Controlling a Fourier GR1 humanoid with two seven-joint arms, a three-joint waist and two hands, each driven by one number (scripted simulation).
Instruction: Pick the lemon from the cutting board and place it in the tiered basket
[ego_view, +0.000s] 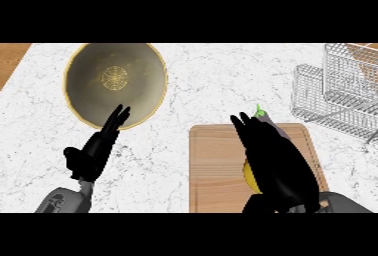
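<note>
**Hand over the lemon**

The right hand (277, 162) is lying flat over the cutting board (218, 170), fingers straight, covering most of the yellow lemon (249, 176) without gripping it. The left hand (96, 150) is resting open by the plate (114, 82). The tiered basket (336, 90) is sitting on the desk (214, 80).
</note>
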